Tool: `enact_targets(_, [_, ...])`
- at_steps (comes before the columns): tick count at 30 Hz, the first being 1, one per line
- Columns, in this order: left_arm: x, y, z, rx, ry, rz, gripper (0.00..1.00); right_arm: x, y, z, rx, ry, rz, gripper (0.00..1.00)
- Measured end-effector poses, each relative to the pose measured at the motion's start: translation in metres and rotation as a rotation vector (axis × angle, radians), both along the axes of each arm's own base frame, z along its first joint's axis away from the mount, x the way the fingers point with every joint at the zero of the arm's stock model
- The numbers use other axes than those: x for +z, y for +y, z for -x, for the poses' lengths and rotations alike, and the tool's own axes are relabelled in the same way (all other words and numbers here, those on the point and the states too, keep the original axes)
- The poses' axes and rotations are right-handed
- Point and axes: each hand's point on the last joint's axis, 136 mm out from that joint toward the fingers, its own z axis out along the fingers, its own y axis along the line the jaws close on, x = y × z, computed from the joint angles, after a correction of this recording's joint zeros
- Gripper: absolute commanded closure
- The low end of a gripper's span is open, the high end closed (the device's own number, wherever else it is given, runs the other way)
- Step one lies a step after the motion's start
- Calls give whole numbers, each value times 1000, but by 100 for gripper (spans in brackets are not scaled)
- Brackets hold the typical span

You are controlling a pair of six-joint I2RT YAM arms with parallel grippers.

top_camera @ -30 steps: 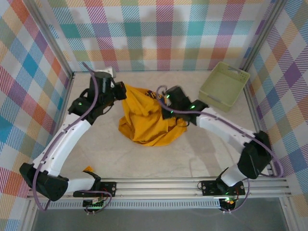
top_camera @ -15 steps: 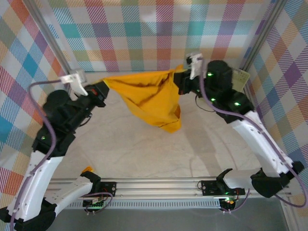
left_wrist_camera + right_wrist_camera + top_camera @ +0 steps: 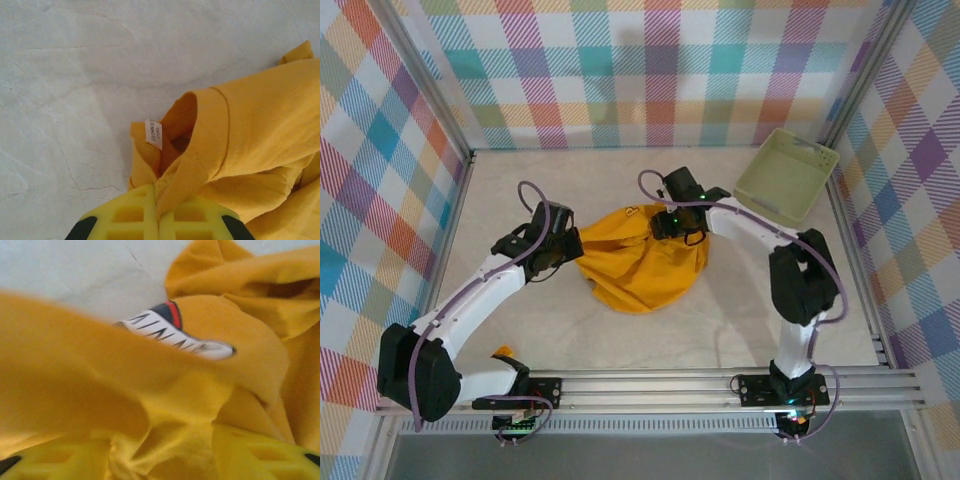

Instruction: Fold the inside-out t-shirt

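Down at the left gripper [image 3: 159,199], the two yellow fingers are pressed tight together with the rim of the t-shirt [image 3: 250,125] pinched in the seam between them. Just above that pinch the neck opening gapes, and a small white label [image 3: 153,134] stands on its edge; its print is too small to read.

At the right gripper [image 3: 157,447] the yellow fingers stand well apart, with loose cloth bunched between and over them so their tips are buried. I cannot tell whether they press on it at all. Beyond them a white patch [image 3: 175,335] with dark slashes and a red and dark band peeks out of a fold, blurred and half covered.

From above, the shirt is a crumpled heap in the middle of the pale table [image 3: 720,320], sleeves and hem lost in the folds, with an arm meeting it on each side. That view hides both sets of fingers under the wrists. A pale green basket [image 3: 770,205] sits apart in the far right corner, against the checked wall [image 3: 640,70]. A small orange bit [image 3: 503,352] lies by the left arm's base, too small to name.
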Motion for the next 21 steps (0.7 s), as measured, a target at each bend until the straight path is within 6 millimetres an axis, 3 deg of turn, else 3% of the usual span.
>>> enact_targets(5, [8,3,-4,16,-35,9,100,69,17,42,76,-142,-112,40])
enact_targets(8, [8,3,-6,20,-47,16,100,87,43,75,161,-160,-177,45])
enact_targets(10, [7,3,-6,20,-48,19,100,81,59,85,194,-131,-192,48])
enact_targets(12, [7,3,-6,17,-52,24,100,56,63,81,173,-89,-156,50])
enact_targets(17, [9,1,-4,11,-62,39,100,-9,47,58,60,10,-24,54])
enact_targets(21, [5,1,0,11,-54,51,100,-21,33,36,-28,16,44,54])
